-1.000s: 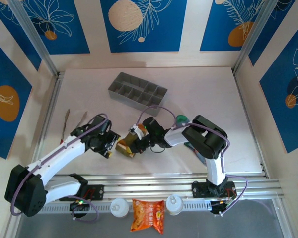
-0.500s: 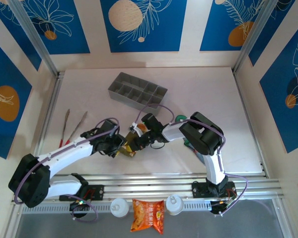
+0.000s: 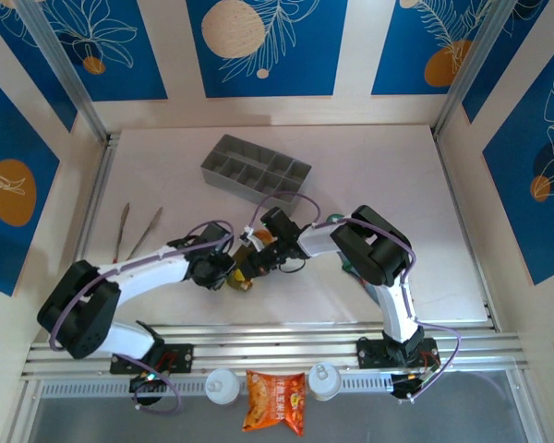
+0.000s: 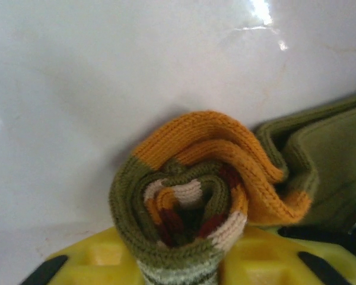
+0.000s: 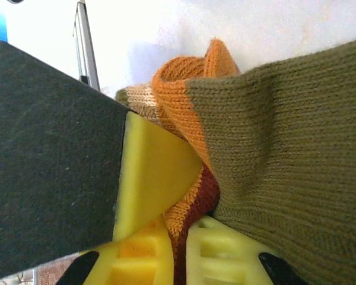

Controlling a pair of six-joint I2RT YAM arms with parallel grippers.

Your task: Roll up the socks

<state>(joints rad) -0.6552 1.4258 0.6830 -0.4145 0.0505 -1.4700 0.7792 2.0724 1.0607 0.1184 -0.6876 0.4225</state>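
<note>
Overhead view, far left: a pair of metal tongs [image 3: 134, 231] lies on the white counter [image 3: 397, 185], well apart from everything else.

Left arm: reaches from its base at the near-left corner toward the counter's middle. The left gripper [image 3: 226, 274] sits low at the counter surface. In its wrist view the left gripper [image 4: 178, 264] has its yellow pads [image 4: 95, 261] on either side of a rolled sock end. The cloth fills the gap and touches both pads, so I read it as clamped on the roll.

Olive-brown sock [image 3: 243, 277]: near the middle of the counter, slightly toward the near edge, directly between the two grippers. Left wrist view: the olive-brown sock [image 4: 190, 178] is wound into a spiral, with an orange outer band and olive, cream and dark red layers inside. It rests on the counter [image 4: 107, 59], and a flat olive length trails off to the right.

Right gripper [image 3: 256, 261]: touching the sock from the other side. In its wrist view the right gripper [image 5: 181, 237] is pressed together, with orange and dark red knit pinched between the yellow pads. The olive body of the sock [image 5: 273, 154] drapes over the right-hand finger.

Behind the sock: a grey divided tray [image 3: 256, 171], apart from it.

Near edge, below the rail: an orange snack packet [image 3: 275, 401].
</note>
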